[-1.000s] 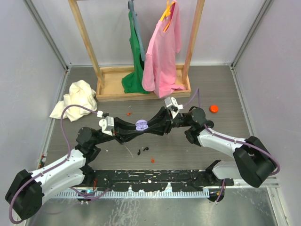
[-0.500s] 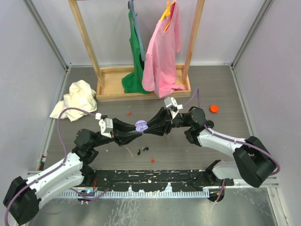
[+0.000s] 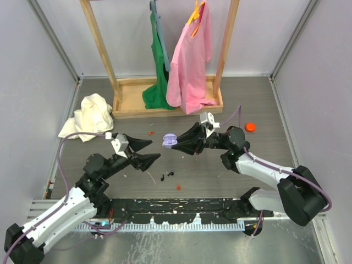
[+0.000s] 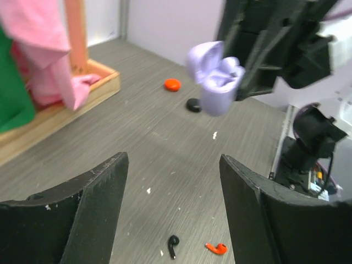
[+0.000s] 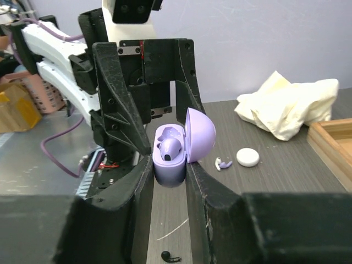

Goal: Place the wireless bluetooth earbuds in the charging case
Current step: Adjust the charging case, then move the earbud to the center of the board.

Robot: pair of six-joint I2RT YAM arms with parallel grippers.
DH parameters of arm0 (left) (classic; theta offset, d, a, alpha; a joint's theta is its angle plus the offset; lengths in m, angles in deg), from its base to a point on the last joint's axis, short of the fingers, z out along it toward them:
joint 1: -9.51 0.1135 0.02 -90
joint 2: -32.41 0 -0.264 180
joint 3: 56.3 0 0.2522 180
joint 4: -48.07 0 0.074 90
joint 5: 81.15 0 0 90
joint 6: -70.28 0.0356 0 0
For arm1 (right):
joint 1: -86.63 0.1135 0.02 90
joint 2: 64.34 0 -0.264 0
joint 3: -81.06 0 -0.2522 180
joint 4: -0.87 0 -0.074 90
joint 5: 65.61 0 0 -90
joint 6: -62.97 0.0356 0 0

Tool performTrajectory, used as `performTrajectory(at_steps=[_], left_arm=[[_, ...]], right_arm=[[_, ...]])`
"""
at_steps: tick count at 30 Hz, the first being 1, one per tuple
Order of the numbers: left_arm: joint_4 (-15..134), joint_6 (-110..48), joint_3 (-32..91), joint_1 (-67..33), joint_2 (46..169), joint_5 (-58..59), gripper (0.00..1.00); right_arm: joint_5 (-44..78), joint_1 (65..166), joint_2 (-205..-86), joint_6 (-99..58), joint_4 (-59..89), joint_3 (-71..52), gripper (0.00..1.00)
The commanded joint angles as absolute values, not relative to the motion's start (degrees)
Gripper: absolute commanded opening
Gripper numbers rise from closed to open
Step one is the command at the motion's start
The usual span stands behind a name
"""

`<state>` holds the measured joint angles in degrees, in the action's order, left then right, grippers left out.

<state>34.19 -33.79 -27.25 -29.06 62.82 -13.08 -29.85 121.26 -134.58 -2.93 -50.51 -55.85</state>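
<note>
The top external camera sits high behind the robot and looks steeply down over the whole bench point(image 3: 203, 171), with the wooden clothes rack point(image 3: 100, 49) at the far end. The left wrist camera rides close behind the left end effector point(image 4: 173, 159) and faces low across the bench. The right wrist camera looks along the right end effector point(image 5: 168, 165) toward the cream cloth point(image 5: 291, 107). All three views share the lilac charging case point(image 4: 215, 80). Both wrist views also catch the black earbud point(image 4: 173, 245) lying on the bench.

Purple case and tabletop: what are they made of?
The purple case looks like smooth moulded plastic, satin finish: soft highlight on the curved lid. The tabletop shows grey wood-grain streaks, matte; possibly laminate rather than real wood.
</note>
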Motion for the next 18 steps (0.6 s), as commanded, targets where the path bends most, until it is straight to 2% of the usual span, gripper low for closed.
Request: performTrajectory(at_steps=[1,11,18], left_arm=[[48.12,-39.36,-23.64,-28.90,60.30,1.42,0.70],[80.84,-53.31,-12.99,-28.90,68.34,31.18,0.69],[88.77,-58.42,-8.21,-25.91,80.99,36.91,0.67]], right_arm=[[-22.90,120.98,-130.35,-11.18,-46.22,-57.71,0.01],[-11.54,120.99,-129.08,-15.17,-48.22,-65.53,0.01],[-6.37,120.96,-129.09,-14.81,-51.92,-69.56,0.01]])
